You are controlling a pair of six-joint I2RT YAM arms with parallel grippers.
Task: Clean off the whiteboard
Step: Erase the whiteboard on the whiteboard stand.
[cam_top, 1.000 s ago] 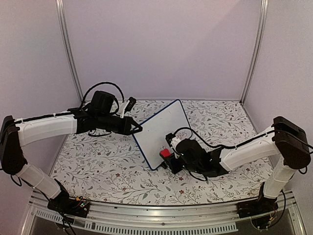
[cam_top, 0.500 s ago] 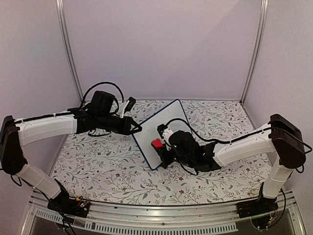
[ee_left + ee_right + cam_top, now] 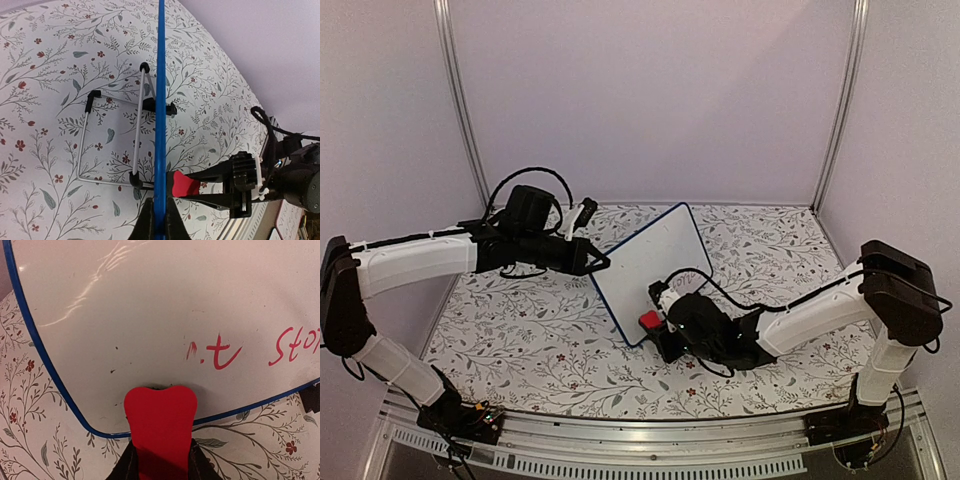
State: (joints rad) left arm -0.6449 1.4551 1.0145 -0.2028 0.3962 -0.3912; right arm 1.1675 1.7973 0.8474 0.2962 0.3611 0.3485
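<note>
Floral worktop: the whiteboard stands tilted at centre. The left fingers pinch its 9 o'clock rim. The right fingers grip a red eraser against its 6 o'clock edge, near red writing.

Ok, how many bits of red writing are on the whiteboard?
2 on the whiteboard: a smeared fragment near the red eraser, and a word cut off at the right wrist view's edge. More may lie beyond.

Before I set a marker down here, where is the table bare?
Bare table between left arm and near rail, and behind the right arm. Crowded: the middle, where left gripper, whiteboard, eraser, right gripper meet.
</note>
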